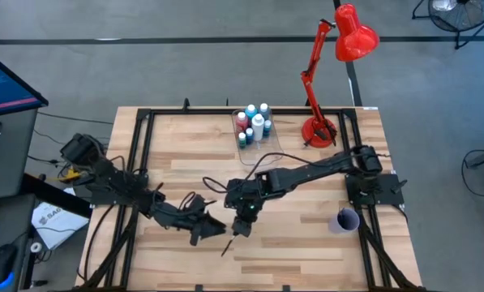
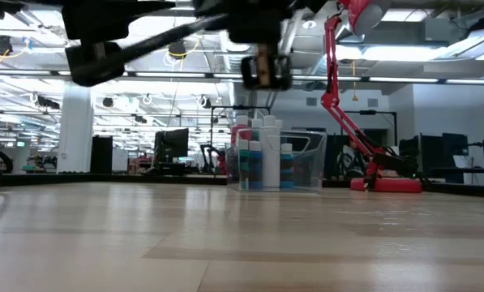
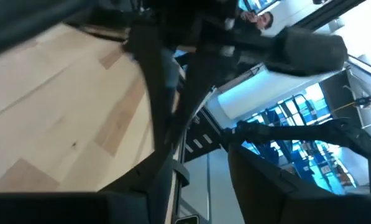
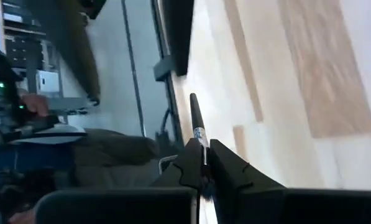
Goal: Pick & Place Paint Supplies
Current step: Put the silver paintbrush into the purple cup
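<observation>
Now we see the bottles standing in the box at the far edge — our right gripper clamps a brush mid-table, the left gripper alongside, grip unclear — brush undelivered yet, we judge.

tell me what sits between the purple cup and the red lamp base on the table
Nothing: in the high view, the stretch between the purple cup and the red lamp base is bare wood, crossed only by the right arm.
</observation>
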